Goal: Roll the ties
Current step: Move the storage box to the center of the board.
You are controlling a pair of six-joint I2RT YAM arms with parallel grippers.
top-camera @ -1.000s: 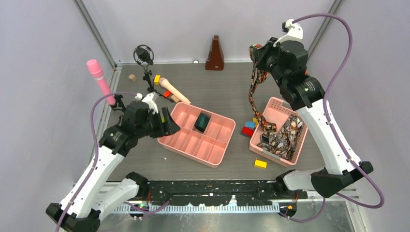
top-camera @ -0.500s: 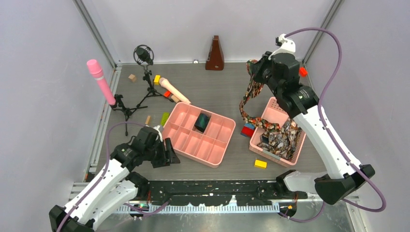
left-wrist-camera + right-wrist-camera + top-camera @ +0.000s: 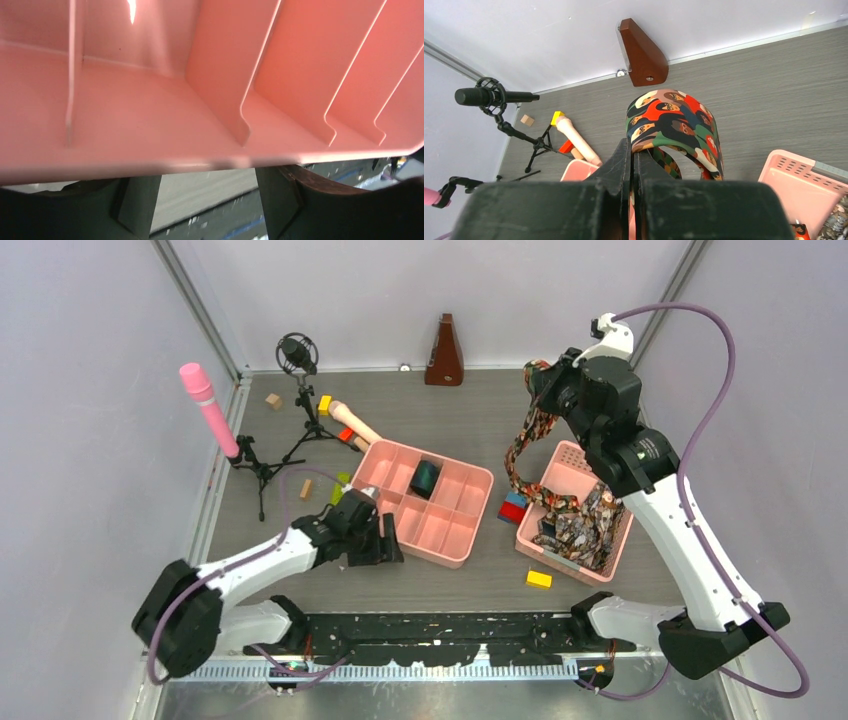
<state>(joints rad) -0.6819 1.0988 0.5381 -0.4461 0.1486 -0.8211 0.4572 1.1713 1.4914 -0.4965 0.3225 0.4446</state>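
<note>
My right gripper (image 3: 543, 380) is raised over the back right of the table and shut on a tie (image 3: 524, 450), dark with a red, orange, green and white print. In the right wrist view the tie (image 3: 674, 122) loops out of the right gripper (image 3: 632, 155). It hangs down into the pink basket (image 3: 560, 455), where more ties (image 3: 588, 525) lie heaped. My left gripper (image 3: 386, 539) is low at the near left corner of the pink divided tray (image 3: 455, 540). In the left wrist view its fingers (image 3: 140, 200) stand apart, and the tray rim (image 3: 210, 162) hides their tips. A dark roll (image 3: 425, 477) sits in one tray compartment.
A brown metronome (image 3: 444, 350) stands at the back wall. A black microphone on a tripod (image 3: 297, 352), a pink microphone (image 3: 205, 405) and a beige one (image 3: 350, 420) are at the back left. Small blocks lie about: yellow (image 3: 539, 578), blue and red (image 3: 515, 505).
My left arm swung down from the left side to the tray's near left corner. The tray shifted right and turned. My right gripper swayed slightly with the tie still in it.
</note>
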